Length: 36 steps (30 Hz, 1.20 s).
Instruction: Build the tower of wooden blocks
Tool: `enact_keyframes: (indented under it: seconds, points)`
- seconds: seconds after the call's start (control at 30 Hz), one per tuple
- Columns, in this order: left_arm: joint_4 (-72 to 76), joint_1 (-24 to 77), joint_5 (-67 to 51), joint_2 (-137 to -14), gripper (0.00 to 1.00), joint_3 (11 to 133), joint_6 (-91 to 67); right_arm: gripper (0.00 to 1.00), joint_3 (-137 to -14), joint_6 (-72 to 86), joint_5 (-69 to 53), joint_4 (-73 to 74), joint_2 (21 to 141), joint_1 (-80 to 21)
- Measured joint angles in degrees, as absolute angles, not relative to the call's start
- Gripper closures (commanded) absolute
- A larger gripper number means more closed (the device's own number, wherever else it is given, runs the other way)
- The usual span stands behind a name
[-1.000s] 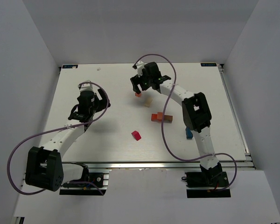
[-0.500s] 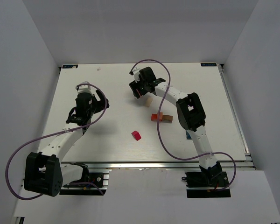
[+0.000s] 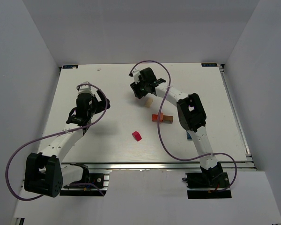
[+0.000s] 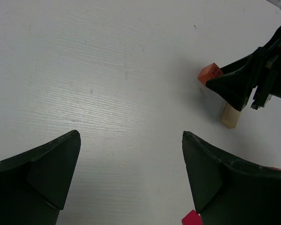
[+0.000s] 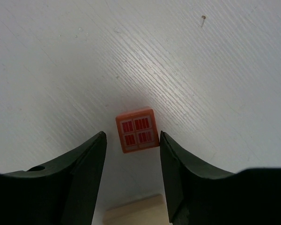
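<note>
An orange cube with a window print lies on the white table between the fingertips of my right gripper. That gripper is open and narrow; its right finger is almost at the cube's side and a gap shows on the left. In the top view the right gripper covers the cube. A tan block lies just in front of it. An orange-red block and a brown block lie side by side mid-table. My left gripper hangs wide open over bare table, holding nothing.
A magenta block lies alone nearer the front. A blue block peeks out from under the right arm. Purple cables loop over both arms. The left wrist view shows the orange cube and the tan block.
My right gripper has come down around the orange cube and its jaws have narrowed a lot. The left arm shifted slightly and stayed wide open.
</note>
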<state>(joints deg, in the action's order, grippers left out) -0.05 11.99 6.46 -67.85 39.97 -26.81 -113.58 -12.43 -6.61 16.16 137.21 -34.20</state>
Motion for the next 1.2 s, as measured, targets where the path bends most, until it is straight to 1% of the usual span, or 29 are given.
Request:
enact_keyframes:
  seconds: [0.07,0.13,0.27,0.33,0.43,0.5,0.6,0.67,0.8,0.93,1.07,1.2]
  points:
    - [-0.62,11.97,6.44,-67.85,0.02,40.03,-26.83,0.51,-113.58,-12.75,-7.09,16.27,137.23,-34.2]
    - [-1.48,11.92,6.44,-67.59,0.02,40.03,-26.85,0.55,-113.58,-13.04,-7.66,16.38,137.23,-34.2]
    - [-2.0,11.84,6.39,-65.36,0.02,39.94,-26.98,0.72,-113.58,-13.91,-9.21,16.58,137.23,-34.2]
    - [-1.65,11.81,6.37,-63.86,0.02,39.72,-27.11,0.78,-113.54,-14.09,-10.11,16.58,137.23,-34.2]
    - [-1.04,11.81,6.09,-63.26,0.02,39.72,-27.35,0.81,-113.4,-14.7,-11.4,16.47,137.23,-34.2]
    - [-1.04,11.81,5.56,-63.79,0.02,39.72,-28.01,0.86,-113.14,-15.38,-12.67,16.23,137.21,-34.2]
    - [0.16,11.79,2.83,-65.71,0.02,39.72,-30.2,0.87,-110.67,-16.32,-15.07,15.11,135.74,-34.2]
    - [2.02,11.77,-0.3,-67.75,0.02,39.75,-31.97,0.87,-105.06,-17.26,-17.34,13.28,132.27,-34.17]
    - [6.17,11.7,-9.67,-72.36,0.02,39.77,-35.53,0.88,-91.81,-19.18,-22.22,7.92,121.67,-34.2]
    - [12.69,11.73,-18.9,-75.46,0.02,39.72,-38.89,0.87,-81.41,-20.32,-26.76,0.69,110.06,-34.28]
    - [19.84,11.86,-26.61,-77.47,0.02,38.96,-41.5,0.87,-76.71,-20.93,-30.35,-3.77,102.54,-34.63]
    - [26.24,12.38,-31.86,-78.74,0.02,37.01,-44.31,0.87,-74.28,-21.67,-32.08,-6.7,99.53,-35.44]
